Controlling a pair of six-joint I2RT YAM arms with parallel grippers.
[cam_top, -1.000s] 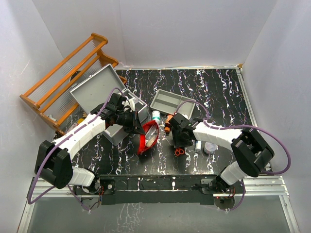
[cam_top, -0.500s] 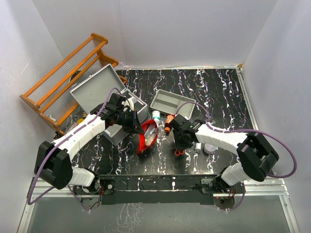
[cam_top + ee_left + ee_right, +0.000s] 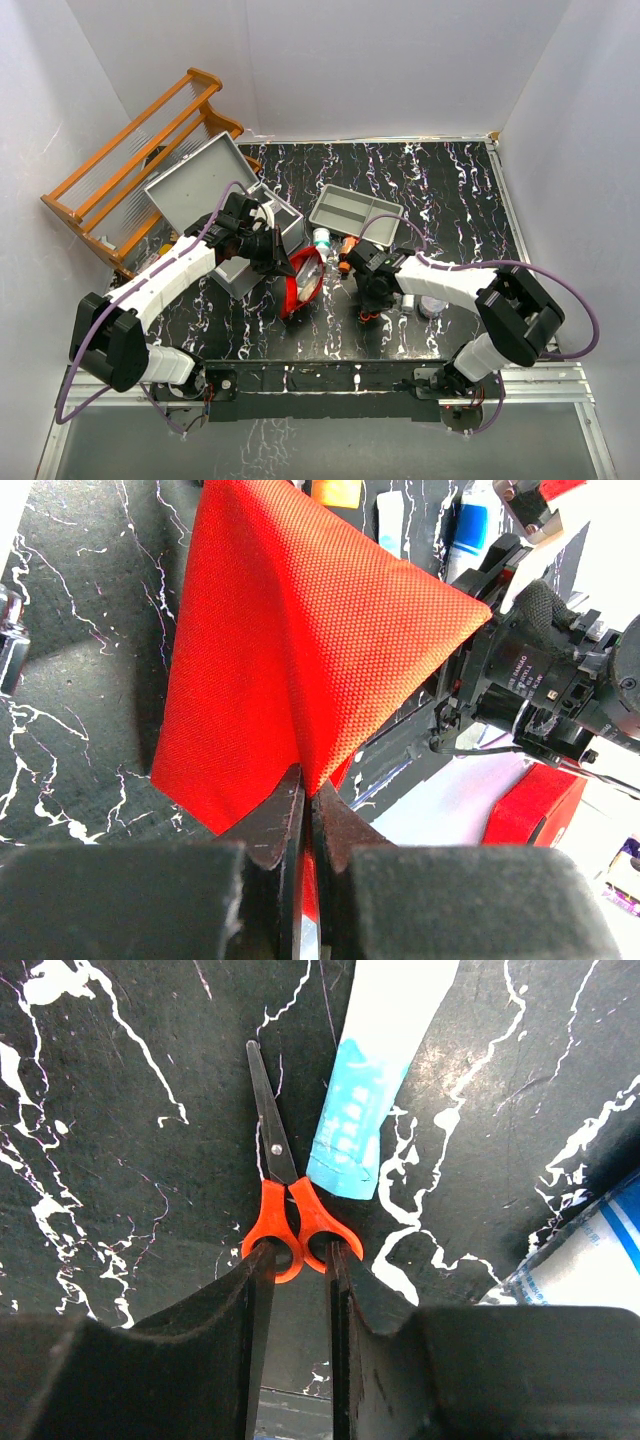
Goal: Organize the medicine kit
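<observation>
We are pinching the red fabric pouch point(image 3: 300, 650) with the left gripper point(image 3: 305, 815). Its jaws are closed tight on a fold at the edge of the pouch, and the rest of the cloth is hanging in a ridge over the table point(image 3: 450, 190).

The right gripper point(image 3: 297, 1265) is standing over the orange-handled scissors point(image 3: 283, 1195), which are lying flat with the blades closed. Its jaws are only a little apart and are holding nothing. The two handle loops are spreading wider than the gap, so we are judging that the jaws should open more before going down. Otherwise the tips will land on the loops and not around them. It will also help to stay square over the handles, since thin plastic on a hard table is easily pushed away.

The medicine kit point(image 3: 195, 180) is standing at the back left of the table. Its lid is open and is leaning toward the wooden rack point(image 3: 130, 150). The left arm is lying across the front of the case, so the scissors will need a path around that arm and around the hanging pouch.

A white and blue tube point(image 3: 370, 1090) is lying just beside the blades, nearly touching them, and a second tube point(image 3: 590, 1245) is near on the right. A wide opening may brush the first one. The grey two-compartment tray point(image 3: 350, 212) is sitting behind the right gripper, well apart from the scissors.
</observation>
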